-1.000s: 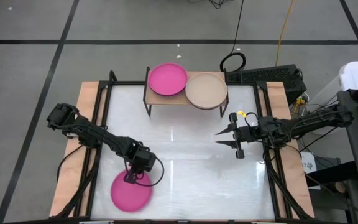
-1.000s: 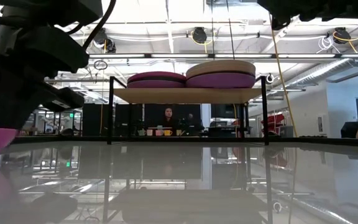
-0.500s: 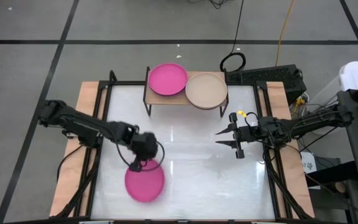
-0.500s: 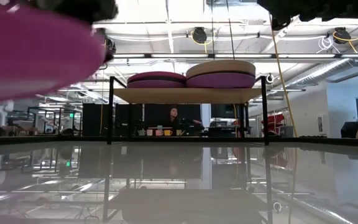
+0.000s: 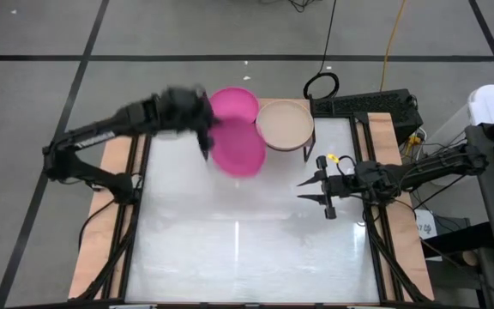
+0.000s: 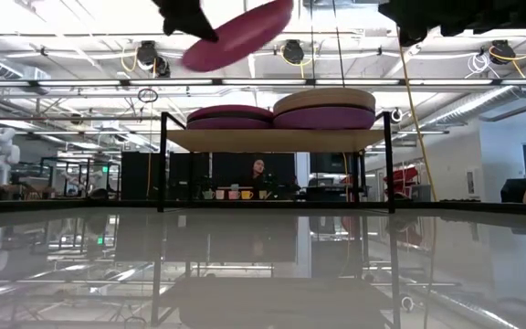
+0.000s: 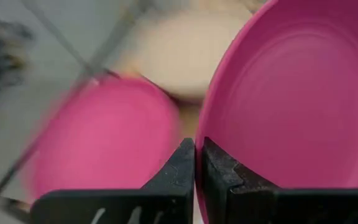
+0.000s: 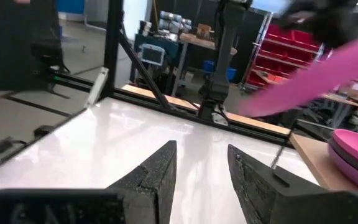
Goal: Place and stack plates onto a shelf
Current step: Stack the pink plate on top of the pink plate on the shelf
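Note:
My left gripper [image 5: 204, 137] is shut on a hot pink plate [image 5: 238, 148] and holds it in the air just near of the shelf [image 6: 277, 139]. On the shelf's wood top rest two stacks: one topped by a hot pink plate [image 5: 234, 101], the other by a beige plate [image 5: 284, 123]. In the low view a purple plate [image 6: 325, 118] shows under the beige one. My right gripper [image 5: 307, 190] hovers open over the table's right side, with nothing between its fingers [image 8: 160, 168]. My left gripper pinches the held plate's rim [image 7: 202, 155] between its two fingers, at the plate's left edge. The fingers come from the table's left, slanting down. The plate [image 6: 240, 35] is lifted clear, above the shelf's stacks, and tilted, its gripper side lower.
The white tabletop [image 5: 247, 240] lies bare in front of the shelf. A black cable loop [image 5: 322, 86] and a dark box [image 5: 367, 105] sit behind the shelf's right end. A person [image 6: 258, 174] shows far off in the room.
My left gripper has risen from the table's near left corner and swung toward the far edge, up to the shelf. The hot pink plate has come with it: it lay on the table, and now it hangs clear and tilted.

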Controlling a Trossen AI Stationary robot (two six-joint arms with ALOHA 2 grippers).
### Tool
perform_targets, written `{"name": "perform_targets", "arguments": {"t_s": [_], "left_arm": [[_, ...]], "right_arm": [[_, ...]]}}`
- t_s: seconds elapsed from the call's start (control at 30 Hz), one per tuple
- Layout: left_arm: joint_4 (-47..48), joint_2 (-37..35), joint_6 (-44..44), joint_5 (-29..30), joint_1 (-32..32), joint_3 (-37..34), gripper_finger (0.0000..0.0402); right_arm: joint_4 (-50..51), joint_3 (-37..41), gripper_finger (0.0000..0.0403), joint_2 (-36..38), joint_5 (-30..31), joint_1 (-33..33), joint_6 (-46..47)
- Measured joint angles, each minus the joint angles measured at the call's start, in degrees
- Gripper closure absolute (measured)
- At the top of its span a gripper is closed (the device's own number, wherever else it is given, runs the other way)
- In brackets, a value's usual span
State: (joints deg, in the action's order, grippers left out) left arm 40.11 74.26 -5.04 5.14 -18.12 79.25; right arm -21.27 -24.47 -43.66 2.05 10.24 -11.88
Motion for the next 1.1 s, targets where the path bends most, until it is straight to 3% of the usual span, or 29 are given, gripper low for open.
{"name": "perform_targets", "arguments": {"t_s": [0.13,0.27,0.47,1.1], "left_arm": [[-2.0,2.5,-1.3,-3.6,-11.9,4.8,0.0392],[-5.3,6.1,0.9,-12.4,-22.0,6.2,0.0392],[-8.9,11.5,5.6,-20.2,-31.0,6.5,0.0392],[-3.8,16.7,5.6,-22.5,-34.4,6.5,0.0391]], "right_arm": [[0.8,0.0,0.0277,0.0,1.2,0.0,-1.0],[0.6,0.0,0.0277,0.0,1.2,0.0,-0.8],[0.2,0.0,0.0277,0.0,1.2,0.0,0.3],[-0.3,0.0,0.0277,0.0,1.2,0.0,1.7]]}}
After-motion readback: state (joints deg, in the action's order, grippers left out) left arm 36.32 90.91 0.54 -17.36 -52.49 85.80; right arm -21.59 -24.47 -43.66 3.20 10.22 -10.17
